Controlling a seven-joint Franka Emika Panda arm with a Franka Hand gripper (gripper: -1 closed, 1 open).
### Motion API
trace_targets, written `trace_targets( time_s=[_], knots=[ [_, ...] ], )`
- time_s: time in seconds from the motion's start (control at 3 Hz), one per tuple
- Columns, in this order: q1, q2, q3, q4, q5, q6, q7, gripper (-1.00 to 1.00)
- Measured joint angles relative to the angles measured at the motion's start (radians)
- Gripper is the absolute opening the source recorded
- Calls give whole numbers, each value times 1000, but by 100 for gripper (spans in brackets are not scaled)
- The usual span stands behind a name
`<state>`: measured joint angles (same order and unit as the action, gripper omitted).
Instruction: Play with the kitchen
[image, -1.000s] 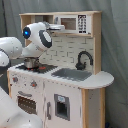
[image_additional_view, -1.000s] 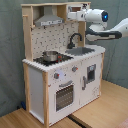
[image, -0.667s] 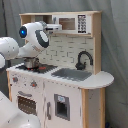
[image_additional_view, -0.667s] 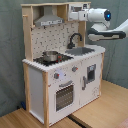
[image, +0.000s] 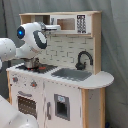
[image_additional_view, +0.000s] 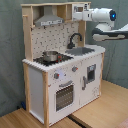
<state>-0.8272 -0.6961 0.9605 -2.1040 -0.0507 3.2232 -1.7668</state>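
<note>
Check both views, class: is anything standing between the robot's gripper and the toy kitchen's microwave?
Nothing visible does. In the second exterior view the gripper is already right at the microwave on the kitchen's top shelf.

Nothing readable showed anywhere: the keypad (image: 81, 23) on the microwave (image: 70, 24), at the kitchen's (image: 60, 95) top right corner in the first exterior view, was only blurred marks.

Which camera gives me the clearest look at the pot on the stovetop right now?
The second exterior view: the pot sits in the open on the stovetop, rim and side fully visible. In the first exterior view the pot is partly covered by the robot arm in front of it.
</note>
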Motion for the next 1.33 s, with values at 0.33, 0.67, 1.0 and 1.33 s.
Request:
trace_targets(
  time_s=[0.33, 0.67, 1.0, 1.33],
  knots=[
    [76, -2, -58, -40, 0, 3, -17, -100],
    [148, -3, -114, -81, 0, 21, -33, -100],
    [202, -10, -155, -108, 0, 35, -49, -100],
    [205, -14, -155, -108, 0, 36, -48, 100]
  ],
)
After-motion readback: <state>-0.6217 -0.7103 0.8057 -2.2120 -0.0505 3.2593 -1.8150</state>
